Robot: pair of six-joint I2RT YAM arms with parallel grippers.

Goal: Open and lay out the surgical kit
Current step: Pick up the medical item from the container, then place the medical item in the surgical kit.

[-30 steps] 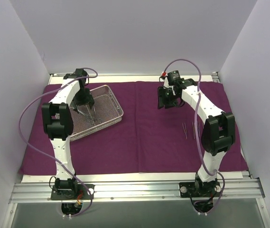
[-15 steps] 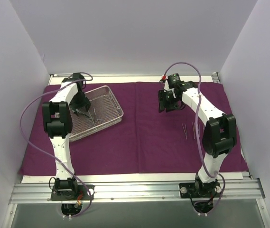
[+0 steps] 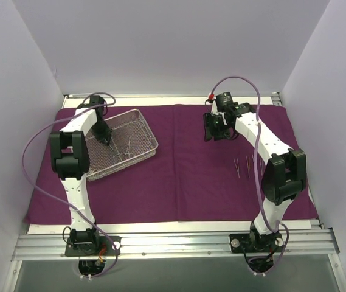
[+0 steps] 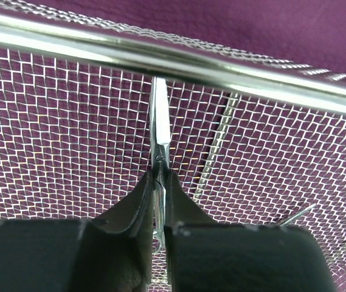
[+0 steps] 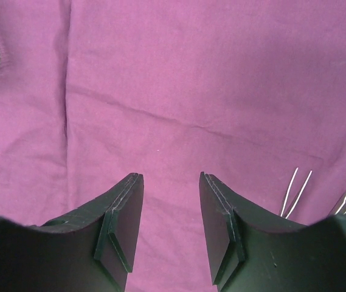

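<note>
A pair of scissors (image 4: 160, 131) is clamped near its pivot by the left gripper (image 4: 159, 182), the blades pointing towards the rim of the wire-mesh tray (image 4: 160, 58) in which the tool lies; the low grip at the joint appears chosen so that the thin instrument can be lifted off the mesh without slipping. The tray is set at an angle on the far-left part of the purple cloth wrap (image 3: 197, 182), which is spread flat. The right gripper (image 5: 169, 179) is held above bare cloth with its fingers apart and nothing between them, seemingly kept clear of the work. Tweezers (image 3: 238, 165) are laid out side by side on the right of the cloth. No brand, label or writing can be read anywhere.
</note>
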